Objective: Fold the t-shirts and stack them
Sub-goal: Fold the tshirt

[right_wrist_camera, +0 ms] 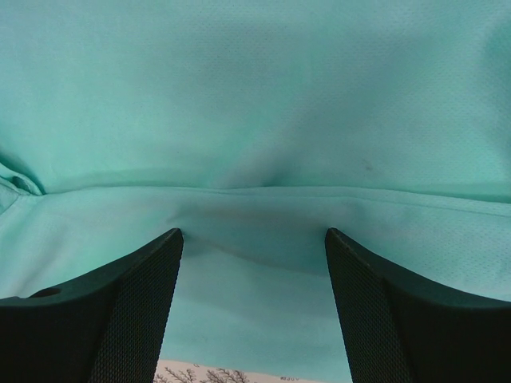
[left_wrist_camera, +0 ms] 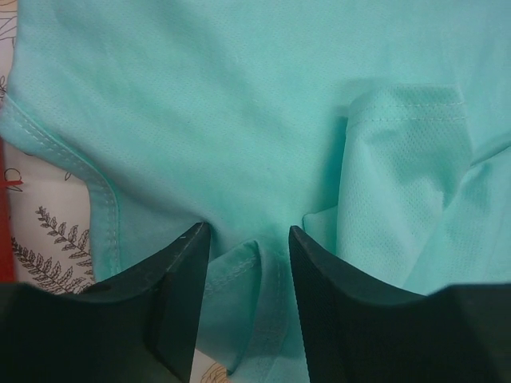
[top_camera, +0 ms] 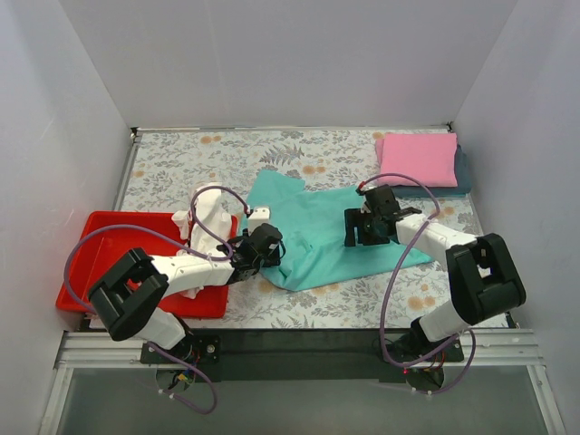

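A teal t-shirt [top_camera: 317, 231] lies spread and rumpled in the middle of the floral table. My left gripper [top_camera: 265, 246] is open at the shirt's near left edge; in the left wrist view its fingers [left_wrist_camera: 180, 263] stand either side of a hemmed fold [left_wrist_camera: 247, 271]. My right gripper [top_camera: 367, 228] is open and pressed on the shirt's right part; the right wrist view shows teal cloth [right_wrist_camera: 255, 120] with a crease between its fingers [right_wrist_camera: 160, 263]. A folded pink shirt [top_camera: 419, 159] lies on a dark blue-grey shirt [top_camera: 463, 168] at the back right. A white shirt [top_camera: 208, 217] is heaped in the red tray.
The red plastic tray [top_camera: 109, 263] sits at the near left, partly under the left arm. White walls close in the table on three sides. The table's near edge runs along the black rail by the arm bases.
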